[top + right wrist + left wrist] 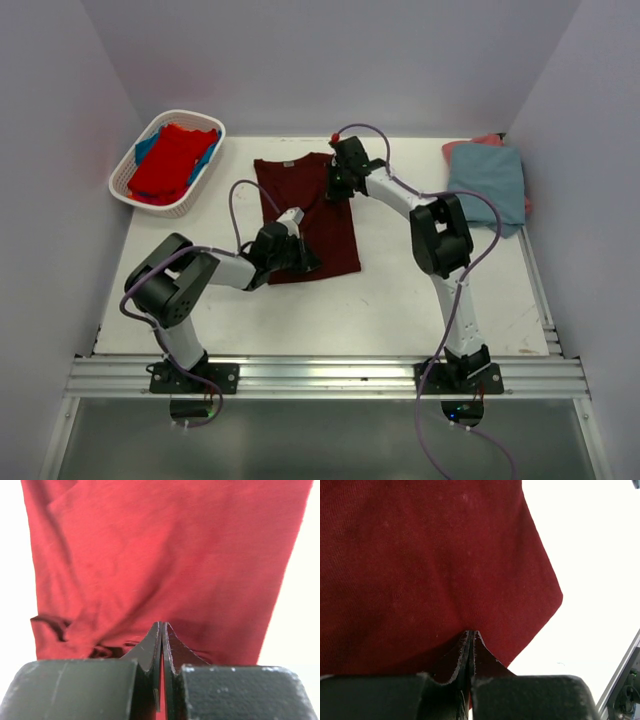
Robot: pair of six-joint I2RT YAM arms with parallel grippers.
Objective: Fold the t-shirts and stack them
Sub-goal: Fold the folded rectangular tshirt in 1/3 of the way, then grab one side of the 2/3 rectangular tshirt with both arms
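The left gripper [471, 633] has its jaws pressed together on a pinch of the dark maroon cotton t-shirt [322, 228]. In its wrist view the cloth rises in a small tent to the fingertips. From above, this grip sits at the near hem, about midway across the shirt.

The right gripper [161, 626] is likewise closed, with a sliver of red fabric showing between its fingers. It holds the far half, in from the right edge and about a third of the way down from the collar.

The shirt lies flat in the middle of the white table [420, 295], already narrowed to a long strip, with its collar towards the back wall.

The step in hand looks like a fold, though the direction is not certain from these views. To do it well, both arms should:

- rise together only until the cloth clears the table;
- hold the fabric lightly taut between the two pinches so no crease forms;
- travel at an equal pace and lay edge on edge before either jaw lets go.

The folded dusty grey-blue shirt [488, 180], on top of a salmon pink one [478, 142], lies well apart at the right. That is probably where the stack belongs.

A bright red shirt [172, 162] and a blue one [148, 146] wait in the white slatted plastic basket [182, 208] at the far left.
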